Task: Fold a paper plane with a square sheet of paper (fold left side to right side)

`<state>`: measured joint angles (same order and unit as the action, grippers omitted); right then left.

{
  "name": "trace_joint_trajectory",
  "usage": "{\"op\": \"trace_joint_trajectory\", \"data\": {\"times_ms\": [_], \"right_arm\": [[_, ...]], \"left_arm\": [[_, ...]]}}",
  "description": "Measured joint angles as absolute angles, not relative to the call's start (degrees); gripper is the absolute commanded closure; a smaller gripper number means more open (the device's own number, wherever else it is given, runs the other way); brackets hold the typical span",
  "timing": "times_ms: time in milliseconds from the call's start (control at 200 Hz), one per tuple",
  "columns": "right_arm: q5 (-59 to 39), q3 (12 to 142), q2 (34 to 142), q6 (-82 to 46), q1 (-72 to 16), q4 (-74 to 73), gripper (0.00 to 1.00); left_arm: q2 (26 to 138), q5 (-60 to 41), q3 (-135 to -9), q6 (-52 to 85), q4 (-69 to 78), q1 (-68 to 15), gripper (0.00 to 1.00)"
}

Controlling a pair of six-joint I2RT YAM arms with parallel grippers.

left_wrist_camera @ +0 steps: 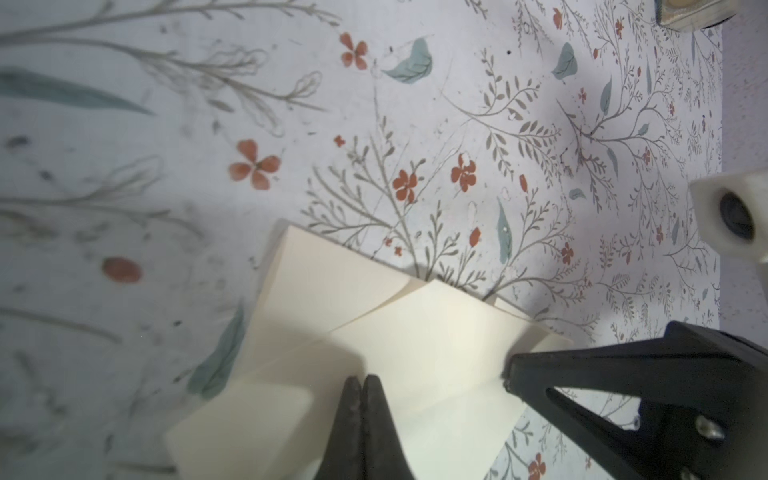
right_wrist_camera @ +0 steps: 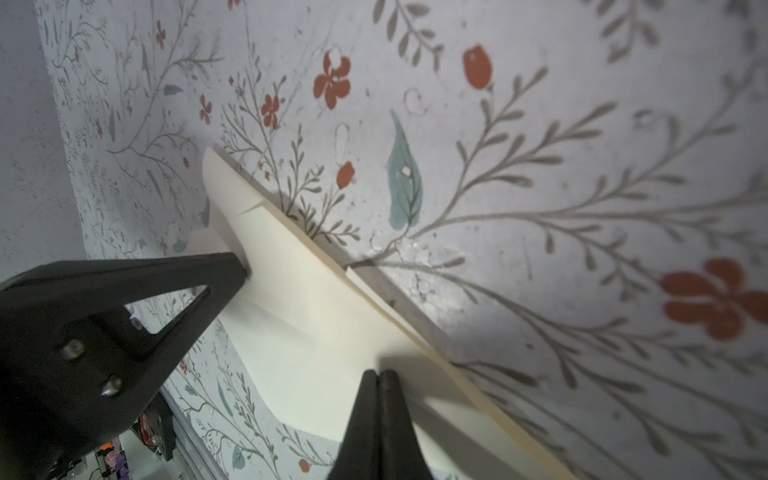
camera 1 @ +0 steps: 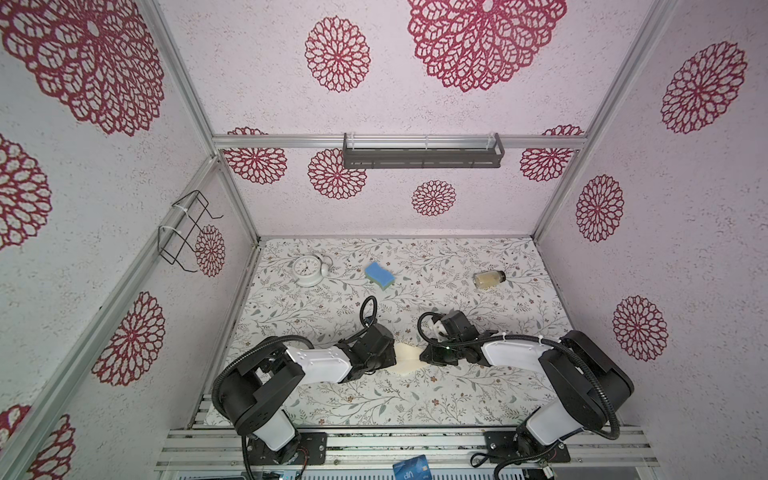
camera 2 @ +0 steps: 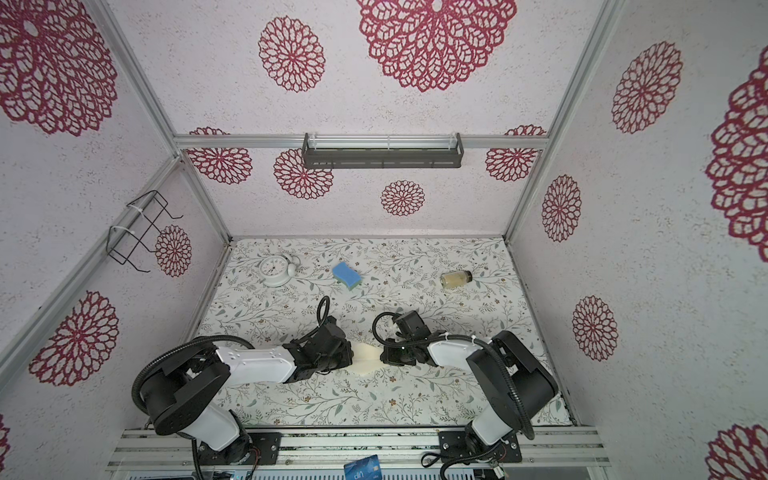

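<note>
Your left gripper and right gripper crowd the folded paper from both sides; beyond them the clock, sponge and jar stand well apart, with open floral mat between

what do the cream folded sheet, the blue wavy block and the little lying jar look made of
Cream folded sheet: thin matte paper; sharp creases, layered flaps.
Blue wavy block: probably sponge foam, green backing layer.
Little lying jar: clear glass or plastic, pale contents showing through.

text: "VIP", upside down | on: blue card | clock numerals: illegible
</note>
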<state>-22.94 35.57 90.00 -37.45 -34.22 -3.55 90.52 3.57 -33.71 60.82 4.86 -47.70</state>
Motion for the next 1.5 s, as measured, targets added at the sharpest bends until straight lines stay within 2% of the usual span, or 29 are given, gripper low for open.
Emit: {"op": "trace_joint_trajectory", "data": {"times_ms": [375,640,811,1231,1501], "right_arm": [[-23.0,35.0,89.6,-38.0,-34.2,-4.6,1.00],[-22.9,38.0,84.7,-37.8,-33.5,3.7,1.00],[-22.3,42.1,82.2,-36.5,-29.6,6.7,1.00],[-20.4,48.9,97.3,-31.9,-27.1,8.2,1.00],[-22.5,43.3,94.8,-33.3,-28.2,2.6,1.00]], "left_arm": [[82.3,3.0,-23.3,66.1,9.0,-43.9,1.00],[80.4,2.3,-23.0,65.6,6.3,-38.8,1.00],[79.0,2.5,-23.5,64.1,3.4,-36.7,1.00],[84.0,2.5,-29.3,58.7,0.5,-35.7,1.00],[88.8,2.3,-33.7,55.6,0.7,-35.6,1.00]]}}
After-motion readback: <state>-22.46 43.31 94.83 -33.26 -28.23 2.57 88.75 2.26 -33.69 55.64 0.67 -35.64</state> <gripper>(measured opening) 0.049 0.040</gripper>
